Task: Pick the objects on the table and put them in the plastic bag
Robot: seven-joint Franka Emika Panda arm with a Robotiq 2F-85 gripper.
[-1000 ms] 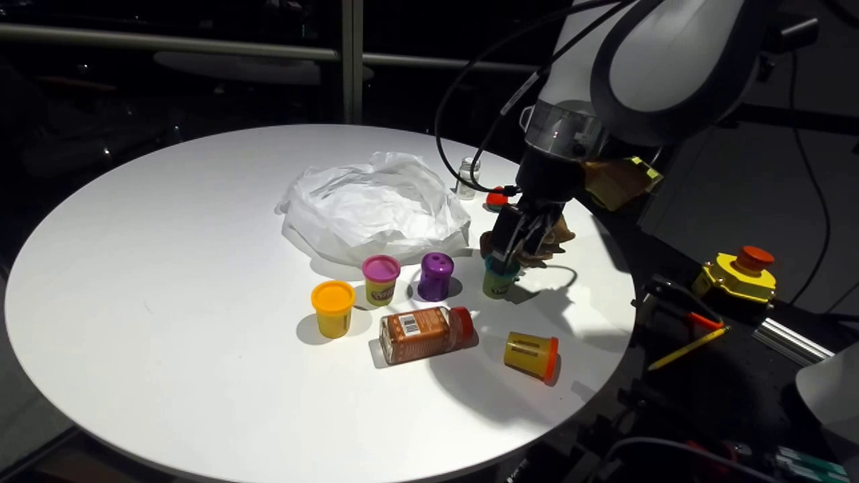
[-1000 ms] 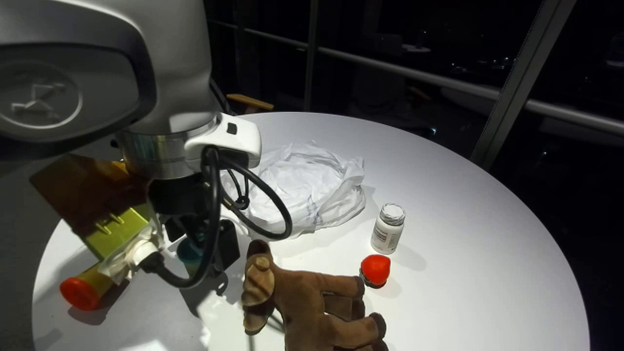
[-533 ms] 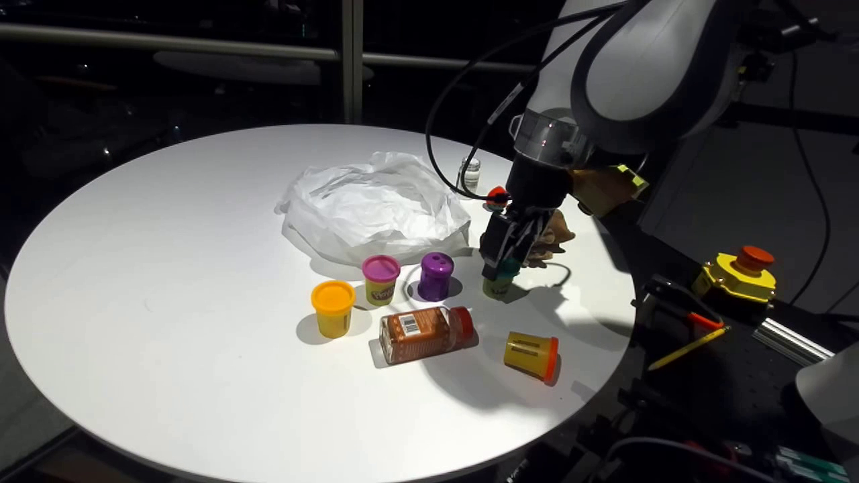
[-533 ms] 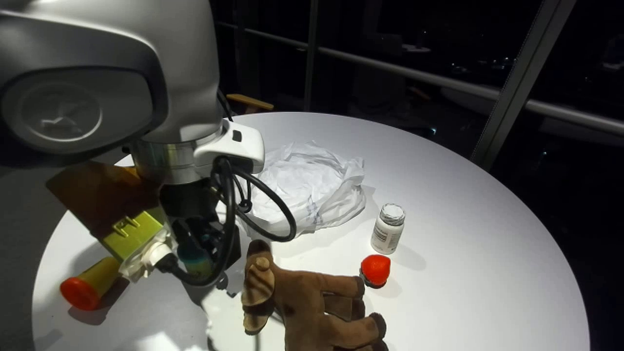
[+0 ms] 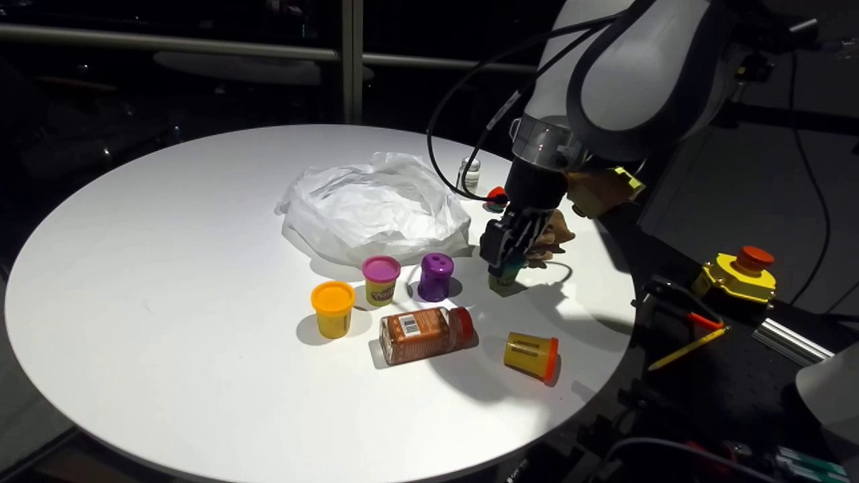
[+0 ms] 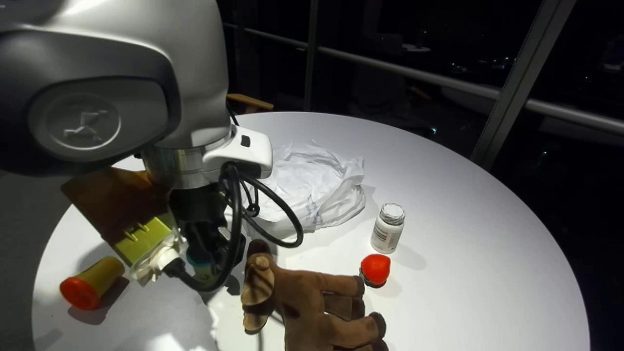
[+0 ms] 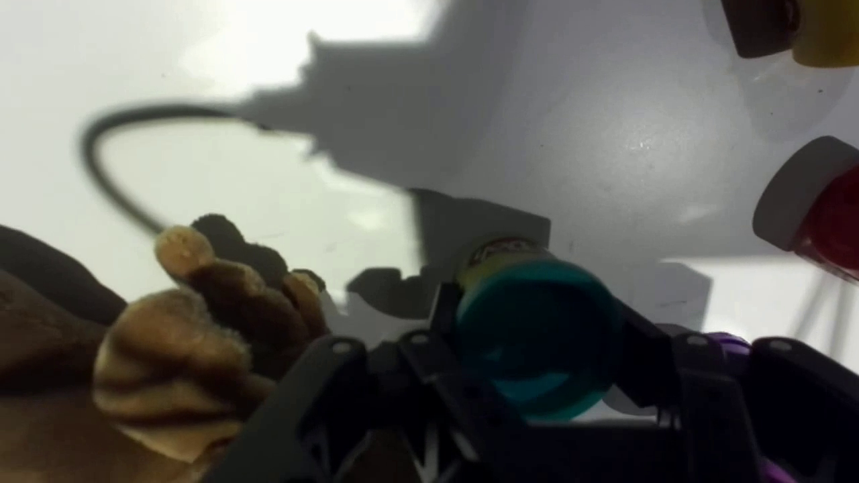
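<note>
Over the bench [image 5: 168,302], near its rim, the robot arm [image 5: 624,80] slants downward, its end effector [image 7: 542,332] pointing down with jaws closed against opposite sides of the teal cup [image 5: 504,279]; just beside lies the brown toy [image 6: 307,304], and the translucent, wrinkled plastic bag [image 5: 376,208] rests on the bench near the purple cup [image 5: 436,276]
</note>
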